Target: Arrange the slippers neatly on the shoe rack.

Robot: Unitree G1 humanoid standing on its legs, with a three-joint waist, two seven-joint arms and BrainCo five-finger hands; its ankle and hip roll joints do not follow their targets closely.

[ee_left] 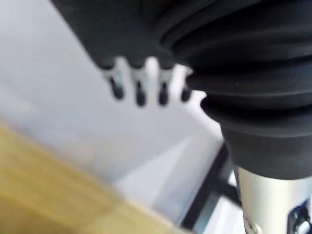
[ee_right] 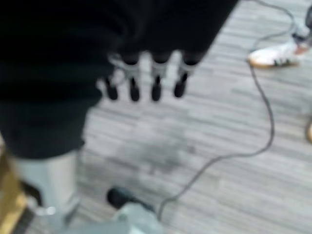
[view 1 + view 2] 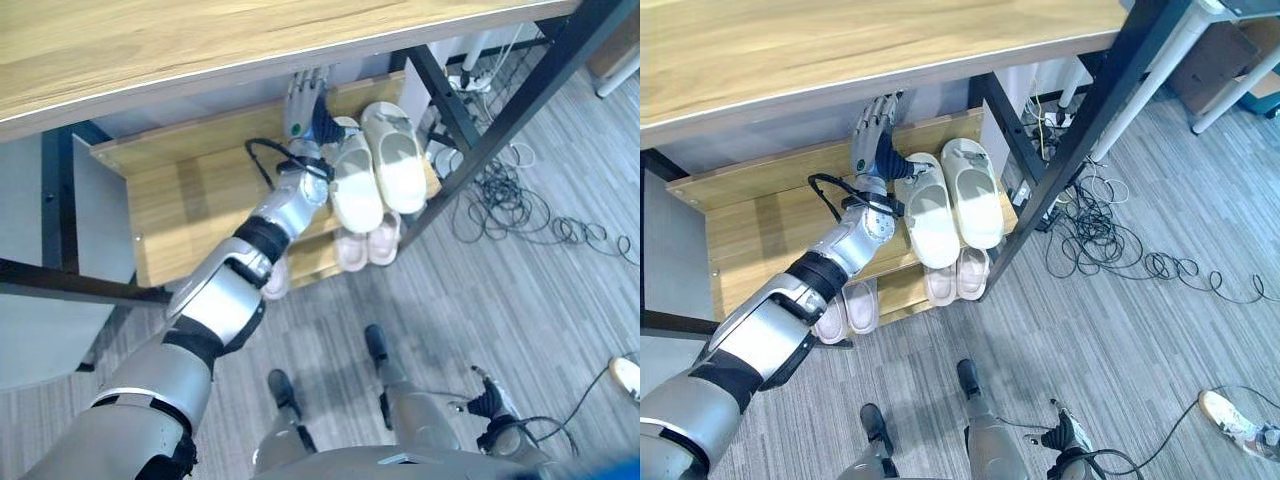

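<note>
Showing right hand (image 2: 146, 78) over floor, fingers relaxed, empty, in wrist view | left hand (image 3: 872, 125) straight-fingered, empty, beside white slippers (image 3: 952, 205) at shoe rack (image 3: 760, 215) top shelf's right end | pink slippers (image 3: 955, 275) below.

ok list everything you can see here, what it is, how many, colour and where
white slippers: two, side by side on the upper shelf, right end
pink slippers: two pairs, lower shelf, one pair under the white ones, the other further left
shoe rack: one, light wood shelves, under the table
table: one, wooden top on a black metal frame, above the rack
cables: dark tangle on the grey floor, right of the rack
person's shoe: one, white, on the floor at far right
left hand: fingers straight, over the upper shelf beside the white slippers
right hand: fingers relaxed, above the floor
</note>
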